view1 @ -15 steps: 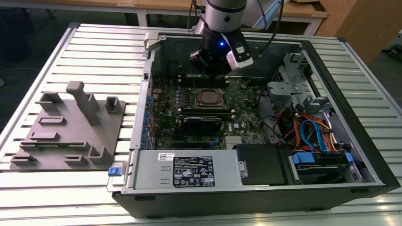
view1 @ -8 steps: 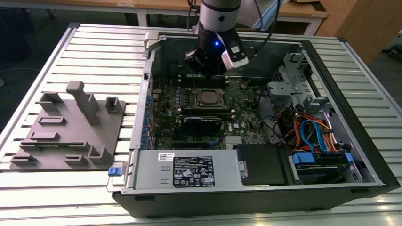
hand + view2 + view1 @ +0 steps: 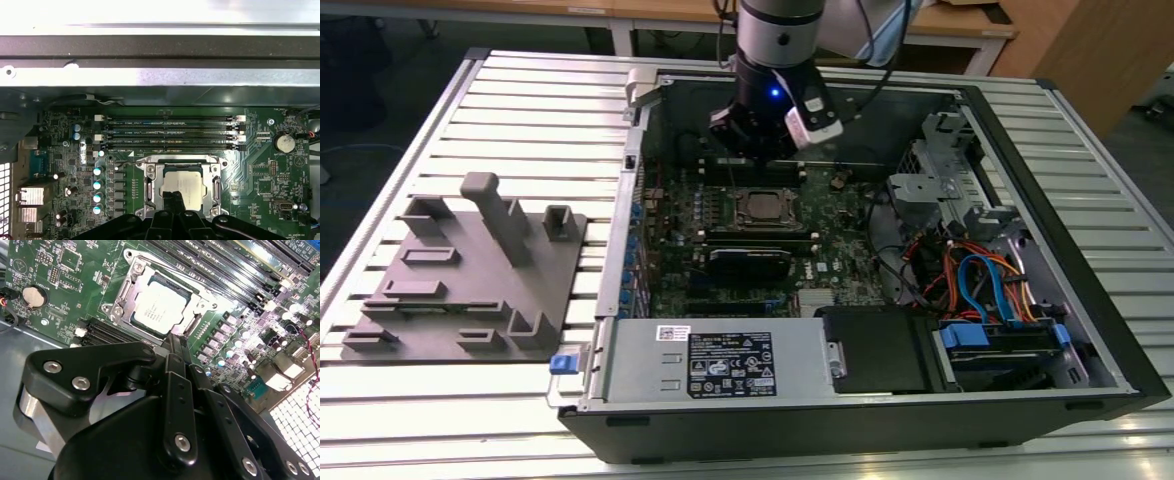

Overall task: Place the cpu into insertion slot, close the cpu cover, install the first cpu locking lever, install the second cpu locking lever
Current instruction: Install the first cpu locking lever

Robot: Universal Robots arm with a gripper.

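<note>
The cpu (image 3: 757, 207) (image 3: 159, 307) (image 3: 184, 184), a square chip with a dull silver top, lies flat in the insertion slot (image 3: 757, 222) on the green board inside the open computer case. The silvery cpu cover (image 3: 131, 284) (image 3: 150, 189) lies down around the chip as a frame. My gripper (image 3: 755, 152) (image 3: 174, 340) (image 3: 173, 199) hangs just above the socket's edge, a little toward the case's back wall. Its black fingers are pressed together and hold nothing. In both wrist views the fingertips cover one edge of the socket.
Long black memory slots (image 3: 170, 132) run beside the socket. A black module (image 3: 750, 262) and the power supply (image 3: 707, 362) lie nearer the front, with cables and a drive cage (image 3: 987, 285) at the exterior view's right. A grey fixture block (image 3: 467, 275) stands outside the case on the slatted table.
</note>
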